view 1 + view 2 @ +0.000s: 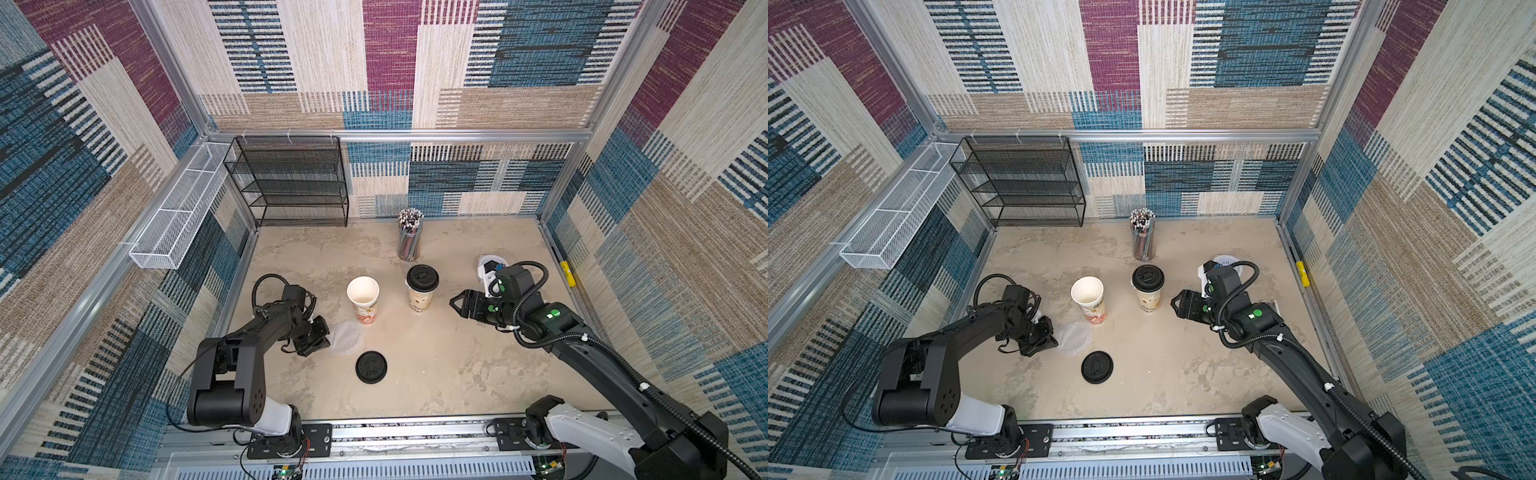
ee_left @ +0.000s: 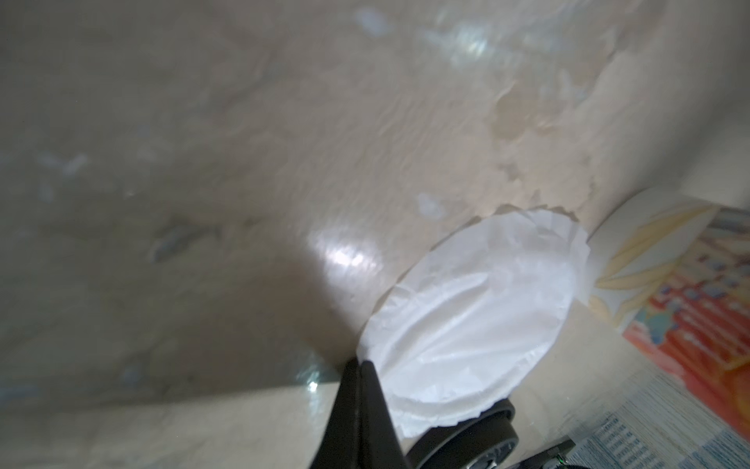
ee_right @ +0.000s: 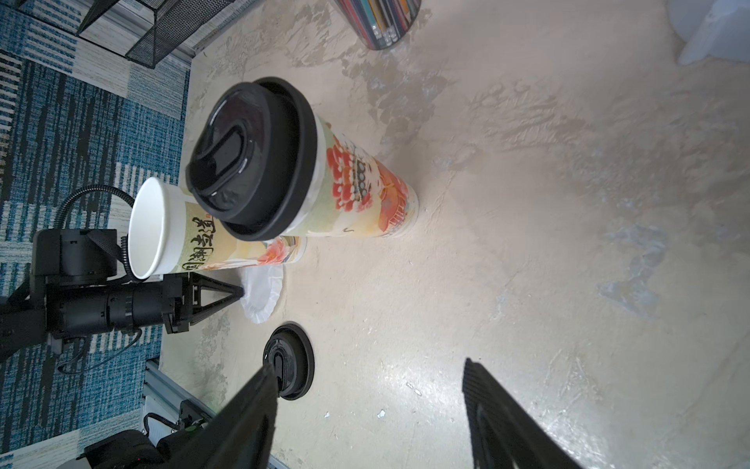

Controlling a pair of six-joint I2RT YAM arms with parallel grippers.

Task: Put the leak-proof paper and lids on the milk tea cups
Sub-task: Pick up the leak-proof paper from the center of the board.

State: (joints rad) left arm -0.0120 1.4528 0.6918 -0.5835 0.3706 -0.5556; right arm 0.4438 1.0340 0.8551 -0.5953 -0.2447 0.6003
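In both top views the left hand (image 1: 329, 340) sits left of centre on the desk (image 1: 457, 374). Its jaws are pressed together on the rim of the leak-proof paper (image 1: 348, 338), which lies flat just below and left of the open cup (image 1: 363, 293). To the right stands the lidded cup (image 1: 422, 279). The right hand (image 1: 1174, 303) is further right, clear of it, spread wide and holding nothing. A loose lid (image 1: 1097, 367) lies just below the paper.

The left wrist view shows the two fingers (image 2: 361, 390) closed on the sheet's edge. The far edge of the leak-proof paper (image 2: 466, 316) reaches the foot of the open cup (image 2: 657, 276).

In the right wrist view a whitish frill shows under the lidded cup's (image 3: 357, 191) black cap, so that cup looks served. The open cup (image 3: 150, 227) has a bare mouth, so its sheet is not yet placed.

The tall rim stands close beside the grip, so I judge the lift needs height first. There is free desk at lower centre and right.
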